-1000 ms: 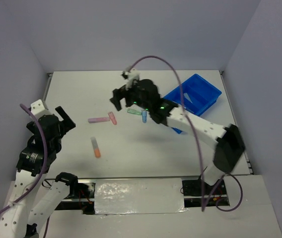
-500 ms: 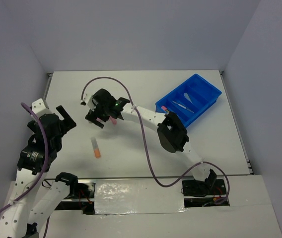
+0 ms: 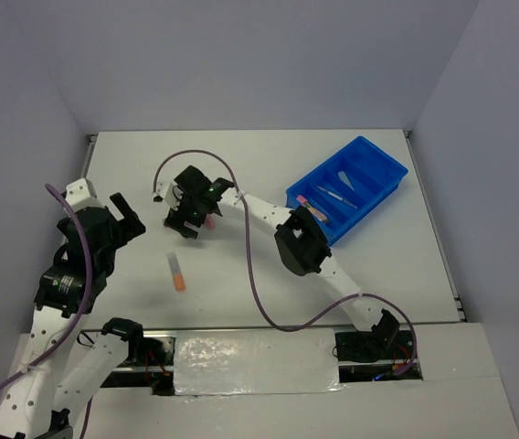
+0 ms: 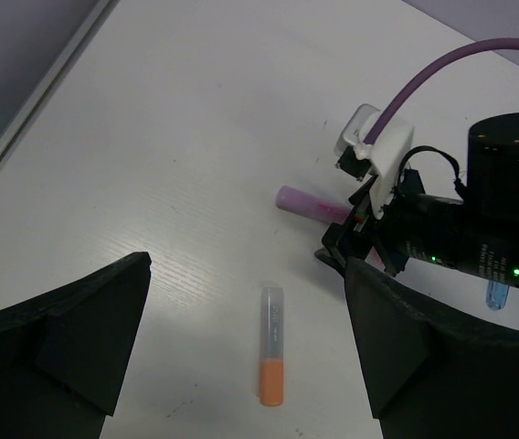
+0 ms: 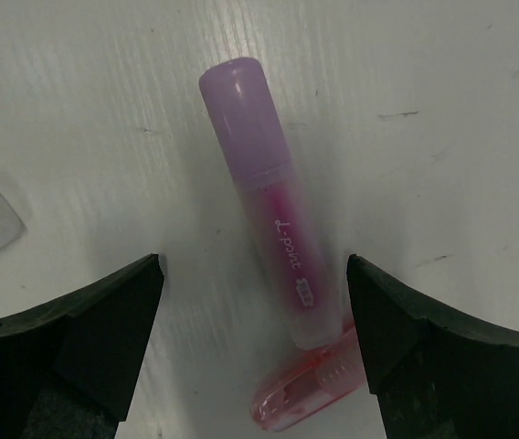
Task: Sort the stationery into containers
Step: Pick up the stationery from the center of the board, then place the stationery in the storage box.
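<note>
Soft, even light casts only faint shadows on the white table (image 3: 241,293), a near-edge strip (image 3: 250,361) glares, and the wrist cameras' fingers (image 5: 68,338) look crisp.

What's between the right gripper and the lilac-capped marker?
Nothing visible. The right gripper, jaws open, straddles the lilac-capped marker; a pink marker lies against its barrel end, near one finger.
</note>
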You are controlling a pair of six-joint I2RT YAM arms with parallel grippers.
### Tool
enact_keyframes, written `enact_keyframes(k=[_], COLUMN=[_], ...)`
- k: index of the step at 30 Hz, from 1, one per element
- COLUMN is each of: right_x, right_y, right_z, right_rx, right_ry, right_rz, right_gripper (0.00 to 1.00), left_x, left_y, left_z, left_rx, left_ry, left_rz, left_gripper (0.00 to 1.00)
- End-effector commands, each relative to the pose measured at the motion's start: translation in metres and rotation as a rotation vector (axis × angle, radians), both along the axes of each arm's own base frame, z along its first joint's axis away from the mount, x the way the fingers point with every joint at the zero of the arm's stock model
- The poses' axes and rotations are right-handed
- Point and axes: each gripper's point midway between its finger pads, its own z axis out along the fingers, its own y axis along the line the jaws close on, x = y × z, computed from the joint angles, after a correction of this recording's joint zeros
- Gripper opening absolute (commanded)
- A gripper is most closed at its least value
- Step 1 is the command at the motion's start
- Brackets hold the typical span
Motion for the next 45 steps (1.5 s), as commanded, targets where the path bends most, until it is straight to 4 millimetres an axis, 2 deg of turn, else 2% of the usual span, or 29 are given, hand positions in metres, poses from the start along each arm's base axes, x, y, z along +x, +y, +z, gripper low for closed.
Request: enact_keyframes(k=[1, 3, 8, 9, 10, 14, 15, 17, 18, 20, 21, 23, 24, 25, 26, 27, 28, 29, 30, 31, 32, 33, 34, 35, 38, 39, 41, 42, 45], right_x=[0.007, 0.007, -0.013, -0.015, -0.02, -0.038, -0.04, -0.052, -0.051, -0.054, -0.051, -0.037, -0.033, -0.018, -0.018, -0.007, 0.012, 0.016, 0.016, 0.02, 0.029, 0.034, 0.044, 0.056, 0.076, 0.087, 0.097, 0.101, 0.107], right_y=[0.0, -0.002, 0.001, 0.001, 0.003, 0.014, 0.019, 0.033, 0.042, 0.05, 0.051, 0.04, 0.03, 0.012, -0.008, -0.026, -0.057, -0.085, -0.113, -0.138, -0.189, -0.215, -0.253, -0.297, -0.376, -0.414, -0.441, -0.465, -0.478], right_z=[0.008, 0.003, -0.014, -0.013, -0.013, -0.01, -0.003, 0.018, 0.047, 0.085, 0.125, 0.164, 0.199, 0.215, 0.234, 0.239, 0.242, 0.213, 0.237, 0.232, 0.217, 0.21, 0.184, 0.188, 0.179, 0.18, 0.183, 0.183, 0.167], right_rx=[0.02, 0.009, -0.02, -0.015, -0.005, 0.055, 0.088, 0.176, 0.263, 0.372, 0.459, 0.537, 0.587, 0.608, 0.614, 0.6, 0.583, 0.508, 0.517, 0.487, 0.399, 0.346, 0.228, 0.184, 0.111, 0.118, 0.191, 0.199, 0.177], right_ry=[0.013, 0.027, 0.068, 0.074, 0.086, 0.14, 0.154, 0.198, 0.176, 0.162, 0.125, 0.109, 0.077, 0.058, 0.029, -0.007, -0.04, -0.032, -0.082, -0.099, -0.134, -0.157, -0.198, -0.243, -0.331, -0.356, -0.415, -0.438, -0.458], right_rz=[-0.006, -0.01, 0.012, 0.008, 0.014, 0.035, 0.041, 0.093, 0.104, 0.133, 0.128, 0.085, 0.076, 0.041, 0.027, -0.018, -0.074, -0.105, -0.114, -0.139, -0.192, -0.232, -0.32, -0.42, -0.645, -0.739, -0.804, -0.852, -0.846], right_gripper=[0.88, 0.84, 0.57, 0.26, 0.01, 0.0, 0.0, 0.0, 0.0, 0.0, 0.0, 0.0, 0.0, 0.0, 0.0, 0.0, 0.0, 0.0, 0.0, 0.0, 0.0, 0.0, 0.0, 0.0, 0.0, 0.0, 0.0, 0.0, 0.0], left_x=[0.007, 0.007, 0.007, 0.008, 0.008, 0.008, 0.008, 0.008, 0.008, 0.008, 0.008, 0.008, 0.008, 0.008, 0.008, 0.008, 0.007, 0.008, 0.008, 0.009, 0.009, 0.009, 0.01, 0.01, 0.01, 0.011, 0.013, 0.014, 0.018], left_y=[-0.007, -0.006, -0.008, -0.008, -0.008, -0.009, -0.009, -0.009, -0.008, -0.008, -0.009, -0.009, -0.008, -0.009, -0.008, -0.008, -0.008, -0.008, -0.009, -0.013, -0.016, -0.018, -0.019, -0.019, -0.016, -0.017, -0.019, -0.02, -0.024], left_z=[0.006, 0.007, 0.007, 0.008, 0.008, 0.009, 0.008, 0.008, 0.008, 0.008, 0.008, 0.008, 0.008, 0.008, 0.008, 0.009, 0.009, 0.01, 0.011, 0.012, 0.013, 0.014, 0.016, 0.015, 0.013, 0.011, 0.009, 0.008, 0.003], left_rx=[-0.005, -0.004, -0.008, -0.008, -0.007, -0.009, -0.008, -0.009, -0.007, -0.007, -0.009, -0.009, -0.007, -0.008, -0.006, -0.006, -0.007, -0.007, -0.01, -0.017, -0.017, -0.02, -0.025, -0.023, -0.017, -0.016, -0.017, -0.017, -0.023], left_ry=[-0.035, -0.037, -0.04, -0.044, -0.042, -0.046, -0.044, -0.046, -0.043, -0.041, -0.043, -0.046, -0.044, -0.044, -0.044, -0.047, -0.048, -0.051, -0.058, -0.061, -0.07, -0.077, -0.089, -0.089, -0.076, -0.064, -0.059, -0.053, -0.03], left_rz=[-0.045, -0.043, -0.057, -0.059, -0.059, -0.064, -0.066, -0.068, -0.065, -0.063, -0.066, -0.066, -0.065, -0.066, -0.064, -0.063, -0.064, -0.067, -0.07, -0.094, -0.113, -0.129, -0.134, -0.132, -0.121, -0.121, -0.131, -0.136, -0.157], left_gripper=[0.99, 0.99, 0.99, 0.99, 0.99, 0.99, 0.99, 0.99, 0.99, 0.99, 0.99, 0.99, 0.99, 0.99, 0.99, 0.99, 0.99, 0.99, 0.99, 0.99, 0.99, 0.99, 0.99, 0.99, 0.99, 0.99, 0.99, 0.99, 0.99])
